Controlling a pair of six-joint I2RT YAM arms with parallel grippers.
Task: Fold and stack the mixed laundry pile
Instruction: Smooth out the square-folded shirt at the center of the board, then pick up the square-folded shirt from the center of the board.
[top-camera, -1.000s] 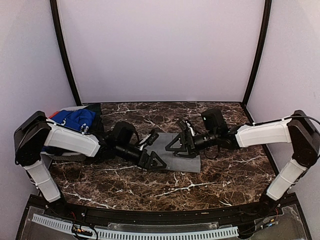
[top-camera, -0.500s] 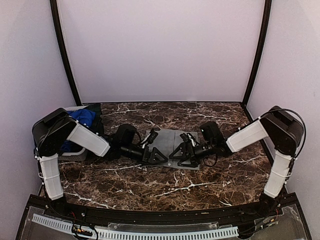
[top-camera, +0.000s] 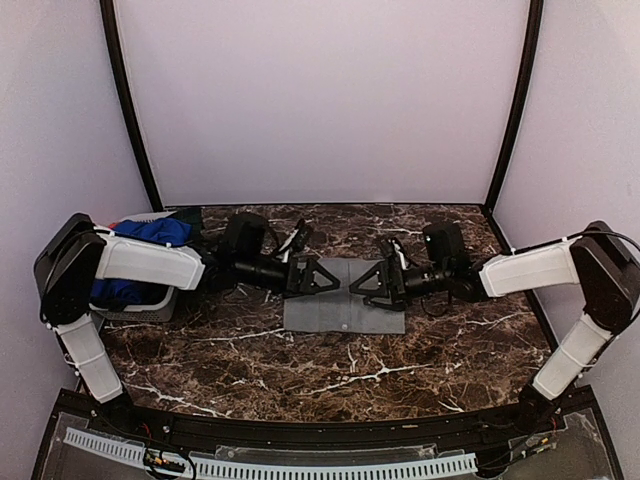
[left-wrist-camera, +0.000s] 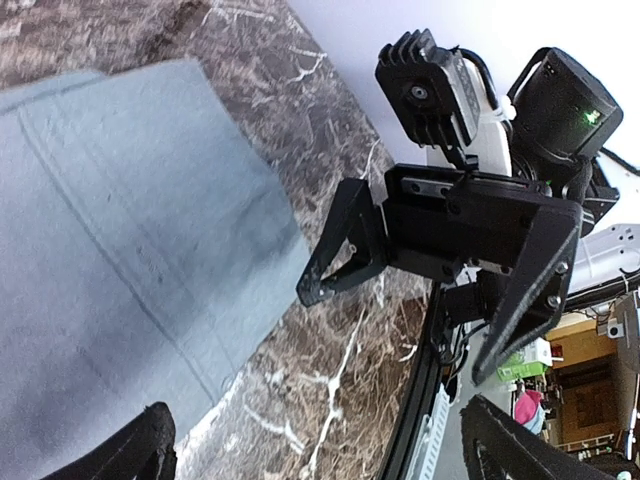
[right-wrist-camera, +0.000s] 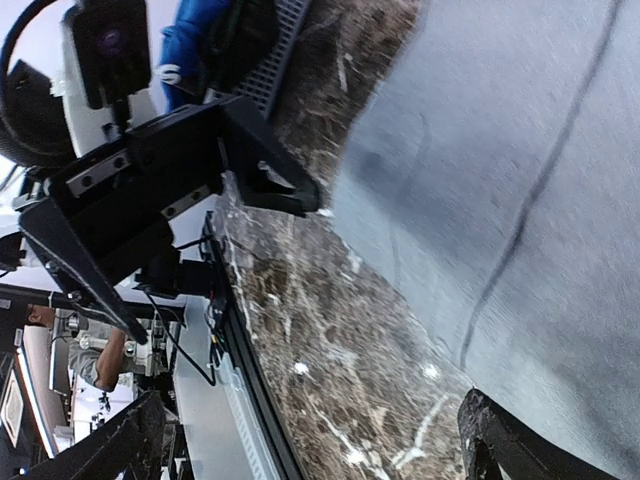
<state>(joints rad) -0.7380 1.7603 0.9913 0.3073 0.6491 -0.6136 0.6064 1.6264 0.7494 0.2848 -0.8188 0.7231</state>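
Top external view showed left hand (top-camera: 325, 277) and right hand (top-camera: 362, 286) wide, empty, over the flat grey shirt (top-camera: 345, 315) mid-worktop (top-camera: 300, 370), blue T-shirt (top-camera: 158, 231) in the basket (top-camera: 140, 312); each should pinch an edge squarely.

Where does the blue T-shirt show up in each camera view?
Top external: blue T-shirt far left, in the grey basket, partly behind the left arm.
Left wrist: not in it.
Right wrist: top left, beside the basket's slatted wall.
Shared landmark: the brown marble tabletop.
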